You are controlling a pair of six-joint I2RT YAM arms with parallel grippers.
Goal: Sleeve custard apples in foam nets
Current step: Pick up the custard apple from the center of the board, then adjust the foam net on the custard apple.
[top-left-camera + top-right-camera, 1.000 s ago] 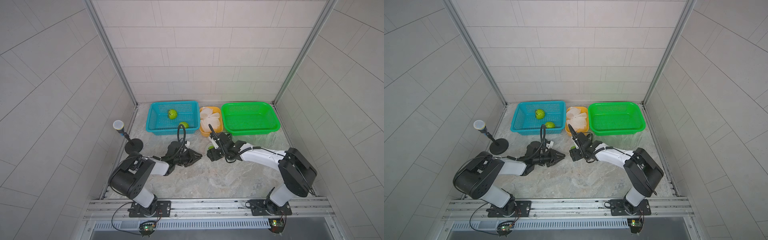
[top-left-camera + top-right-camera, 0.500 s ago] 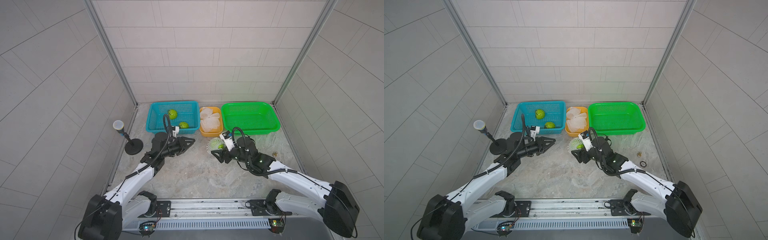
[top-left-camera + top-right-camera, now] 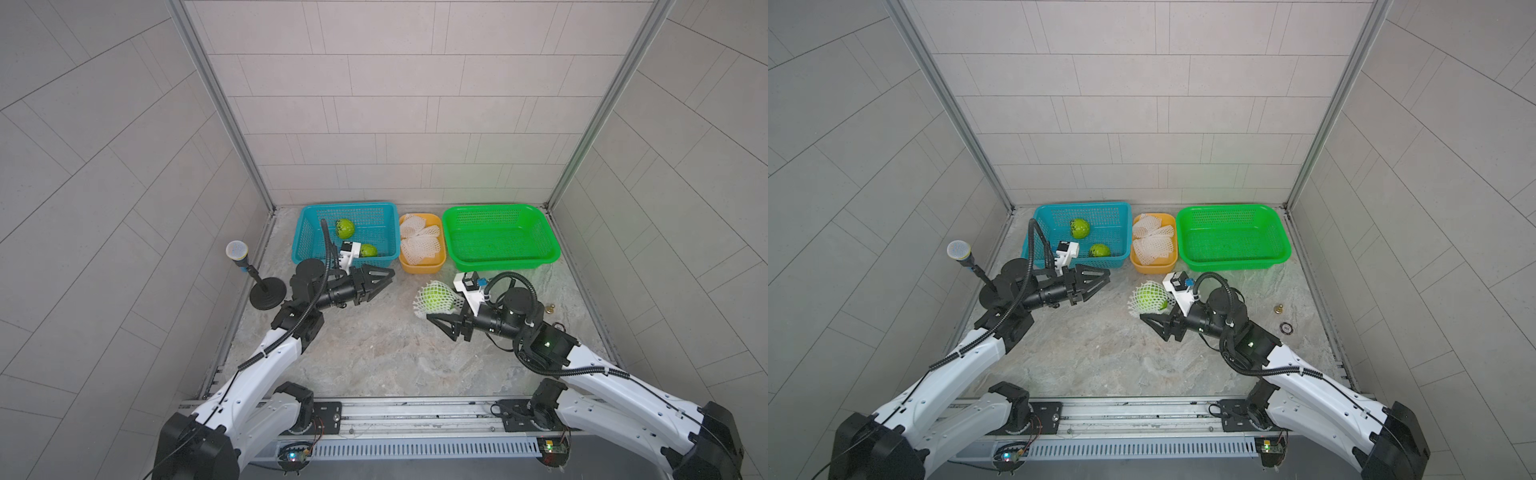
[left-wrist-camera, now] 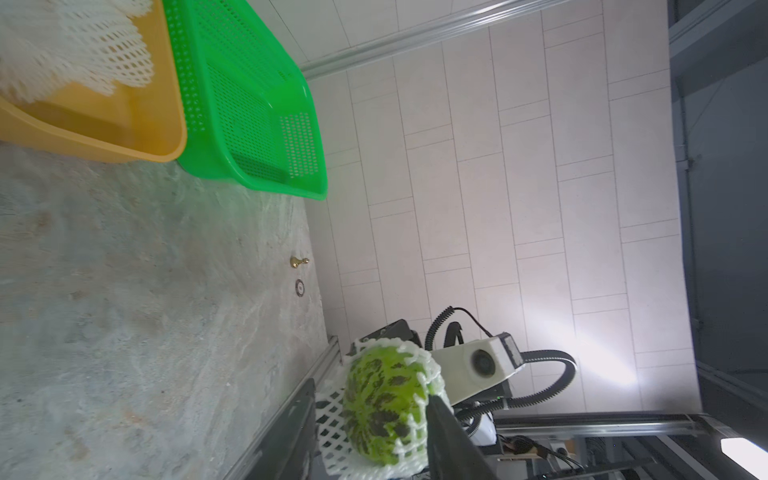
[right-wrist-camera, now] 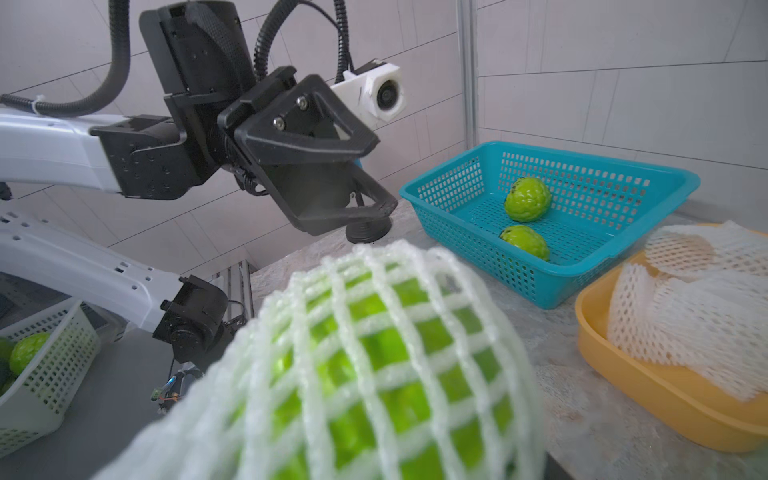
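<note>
One custard apple (image 3: 434, 298) wrapped in a white foam net sits in my right gripper (image 3: 433, 309), which is shut on it above the table's middle right. Its netted skin fills the near part of the right wrist view (image 5: 374, 374). Two bare custard apples (image 3: 345, 228) (image 3: 368, 250) lie in the blue basket (image 3: 345, 206). Loose foam nets (image 3: 419, 239) are piled in the yellow tub (image 3: 419, 268). My left gripper (image 3: 384, 280) hangs open and empty in front of the blue basket. Its fingers (image 4: 291, 436) frame the netted apple (image 4: 386, 403) from a distance.
An empty green basket (image 3: 498, 257) stands at the back right. A microphone on a round black stand (image 3: 266, 291) is by the left wall. A small brass piece (image 3: 549, 308) and a black disc (image 3: 1285, 327) lie near the right wall.
Both grippers were together at the table's middle. The left one has drawn back toward the blue basket. The right one has lifted the netted apple.
</note>
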